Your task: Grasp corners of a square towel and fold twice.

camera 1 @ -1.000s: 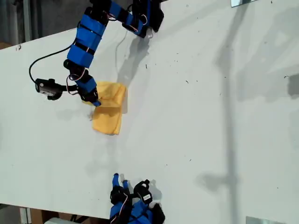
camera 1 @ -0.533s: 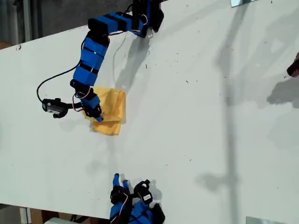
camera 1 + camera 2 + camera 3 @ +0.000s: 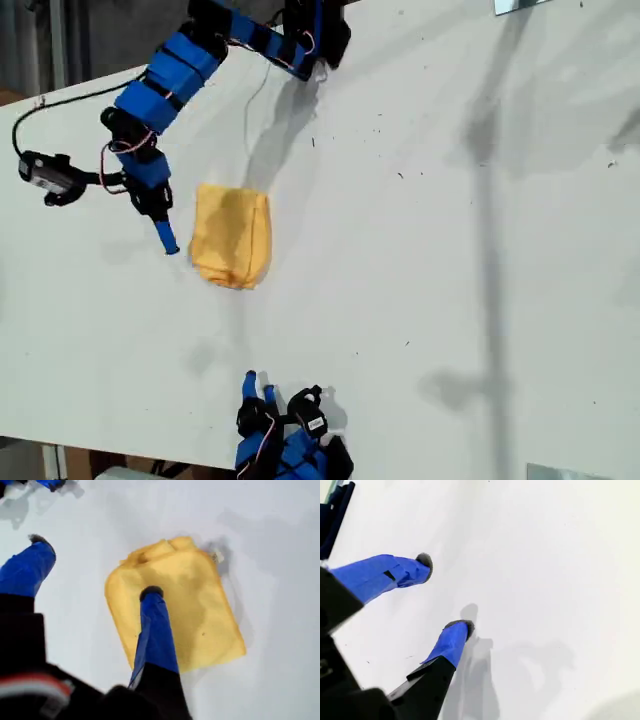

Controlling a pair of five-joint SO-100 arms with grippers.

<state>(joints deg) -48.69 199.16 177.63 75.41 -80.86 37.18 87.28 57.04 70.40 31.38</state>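
Jaws of my first gripper (image 3: pixel 95 565) and my second gripper (image 3: pixel 445 592) apart, empty, over speck-marked white table (image 3: pixel 420 250).

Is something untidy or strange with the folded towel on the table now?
Slightly. The towel lies folded, but the layers at one end do not line up: they bunch and stick out past the top layer. No damage shows. My first end effector is open above it.

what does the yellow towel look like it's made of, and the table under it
The towel looks like soft, matte microfibre or fleece: it folds into plump rounded edges, with no sheen. The table looks like a hard, smooth white painted or laminated board, showing crisp shadows and small dark specks; the exact material is unclear.
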